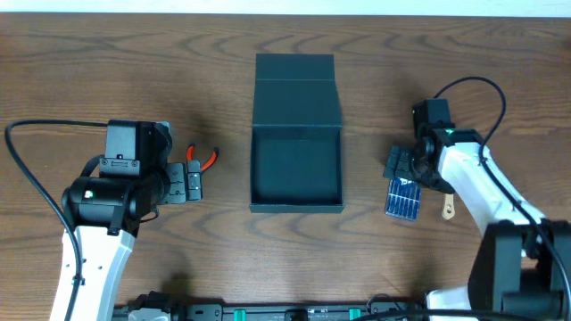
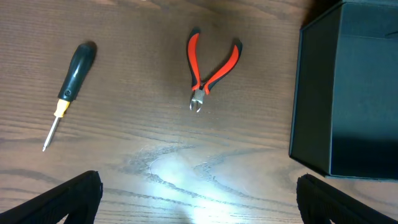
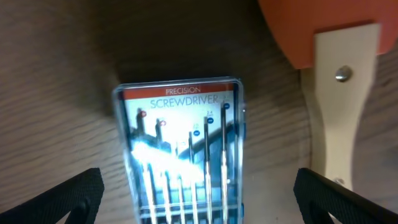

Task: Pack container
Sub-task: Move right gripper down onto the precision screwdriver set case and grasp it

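The container is being recorded at the middle of the table. It is standing open, with its flap lid laid back flat toward the far edge.

The left gripper is being held just to the container's left, clear of it, fingers pointed mostly down at the table. In the left wrist view the container is being shown as a dark wall along the right edge. The fingers are being seen at the bottom corners, spread wide over bare wood with nothing clamped.

Red-handled pliers are being noted on the wood between this gripper and the container, touching neither, handles splayed. A screwdriver with a dark handle and yellow collar is being seen further left, well apart from the container.

The right gripper is being held to the container's right, near it but not touching. Its jaws are being shown spread wide in the right wrist view, with a clear screwdriver case lying below and between them. Contact with the case cannot be told.

Just beside the case, on the side away from the container, a pale-handled tool with an orange head is being noted.
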`<state>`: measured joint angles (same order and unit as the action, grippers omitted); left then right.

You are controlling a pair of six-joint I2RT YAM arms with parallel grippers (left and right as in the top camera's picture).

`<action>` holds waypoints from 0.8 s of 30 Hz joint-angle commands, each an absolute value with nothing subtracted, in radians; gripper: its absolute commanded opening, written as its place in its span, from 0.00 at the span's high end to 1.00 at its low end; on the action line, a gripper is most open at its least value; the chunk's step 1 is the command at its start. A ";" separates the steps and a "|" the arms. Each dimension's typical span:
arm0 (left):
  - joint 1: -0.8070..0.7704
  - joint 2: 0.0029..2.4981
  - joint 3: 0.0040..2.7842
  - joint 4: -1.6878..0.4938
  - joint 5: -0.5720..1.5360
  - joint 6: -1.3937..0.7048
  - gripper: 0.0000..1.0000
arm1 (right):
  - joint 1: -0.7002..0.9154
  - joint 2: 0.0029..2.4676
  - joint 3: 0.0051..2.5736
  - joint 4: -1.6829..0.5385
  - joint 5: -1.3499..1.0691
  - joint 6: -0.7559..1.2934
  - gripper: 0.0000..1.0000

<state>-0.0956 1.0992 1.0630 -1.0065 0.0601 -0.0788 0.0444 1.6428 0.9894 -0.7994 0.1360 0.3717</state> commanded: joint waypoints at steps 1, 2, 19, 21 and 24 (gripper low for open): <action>-0.097 1.090 1.087 -1.009 0.049 -0.084 0.02 | 0.037 1.690 0.979 -0.782 0.152 0.385 0.01; -0.097 1.090 1.087 -1.009 0.049 -0.084 0.02 | 0.037 1.700 0.979 -0.778 0.152 0.385 0.01; -0.097 1.090 1.087 -1.009 0.049 -0.084 0.02 | 0.037 1.840 0.952 -0.686 0.070 0.377 0.01; -0.097 1.090 1.087 -1.009 0.049 -0.084 0.01 | 0.037 1.843 0.952 -0.680 0.062 0.377 0.01; -0.097 1.090 1.087 -1.009 0.049 -0.084 0.02 | 0.037 1.844 0.952 -0.669 0.046 0.377 0.01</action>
<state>-0.0956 1.0985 1.0630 -1.0065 0.0605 -0.0788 0.0441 1.7805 0.9817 -0.6727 0.0368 0.3725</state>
